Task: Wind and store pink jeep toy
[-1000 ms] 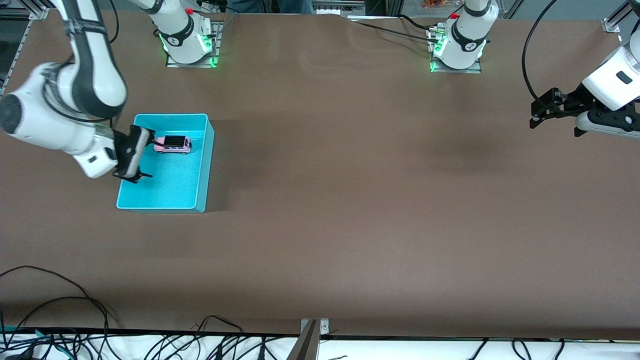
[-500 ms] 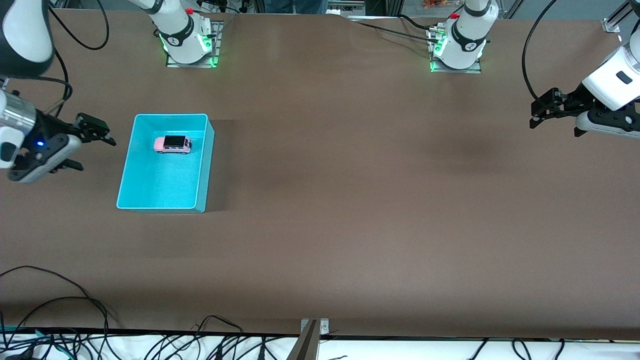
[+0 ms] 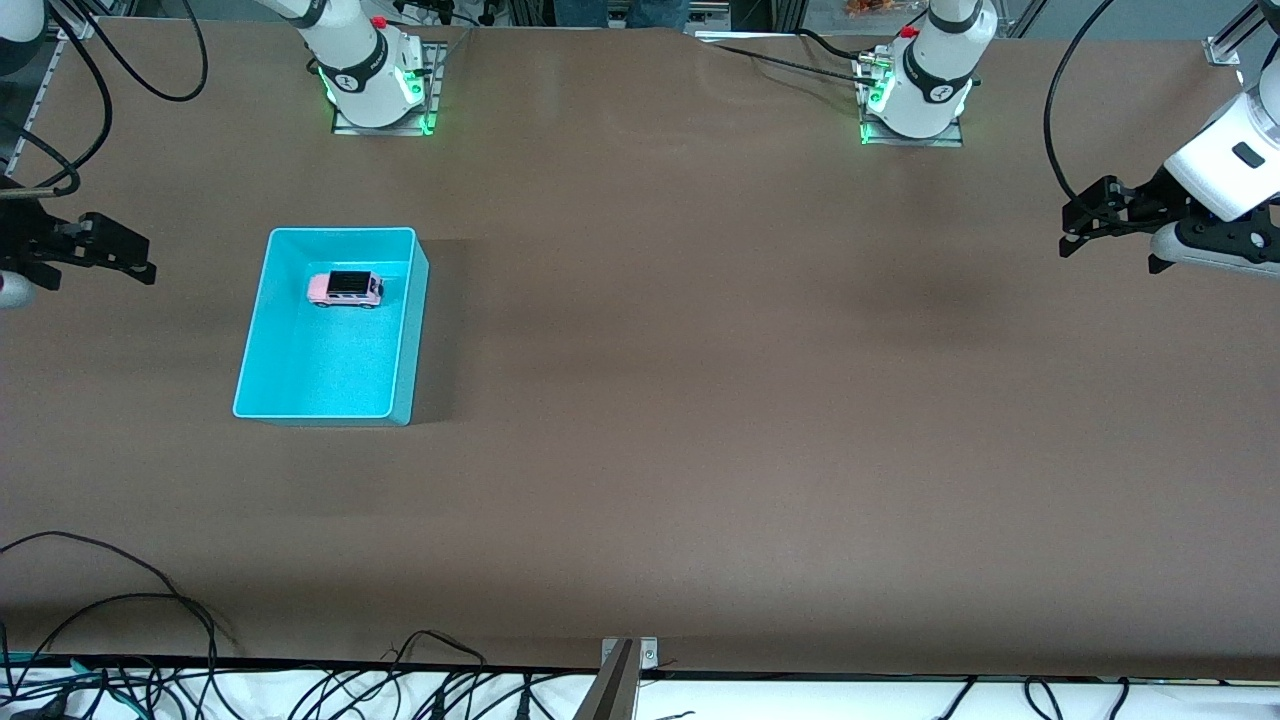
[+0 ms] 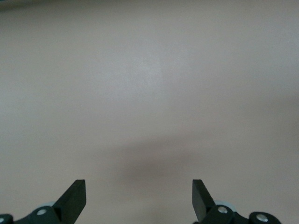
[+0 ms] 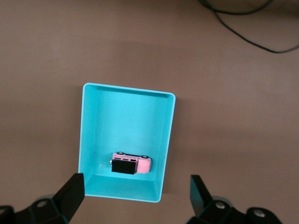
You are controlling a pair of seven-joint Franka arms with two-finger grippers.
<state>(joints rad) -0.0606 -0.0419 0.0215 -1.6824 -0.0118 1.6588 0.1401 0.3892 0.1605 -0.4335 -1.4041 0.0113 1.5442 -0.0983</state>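
The pink jeep toy (image 3: 345, 289), light pink with a black roof, sits inside the turquoise bin (image 3: 322, 365), in the half nearer the robots' bases. It also shows in the right wrist view (image 5: 131, 164), inside the bin (image 5: 126, 121). My right gripper (image 3: 100, 260) is open and empty, up over the table beside the bin at the right arm's end; its jaws (image 5: 138, 193) stand wide apart. My left gripper (image 3: 1110, 250) is open and empty over bare table at the left arm's end, and in its own wrist view (image 4: 138, 196) only table shows.
The two arm bases (image 3: 375, 75) (image 3: 920, 85) stand along the table's edge by the robots. Loose black cables (image 3: 120, 620) lie along the table's edge nearest the front camera.
My right gripper has drawn back from the bin's edge, out toward the right arm's end of the table. The jeep stays in the bin. The left arm has not moved.
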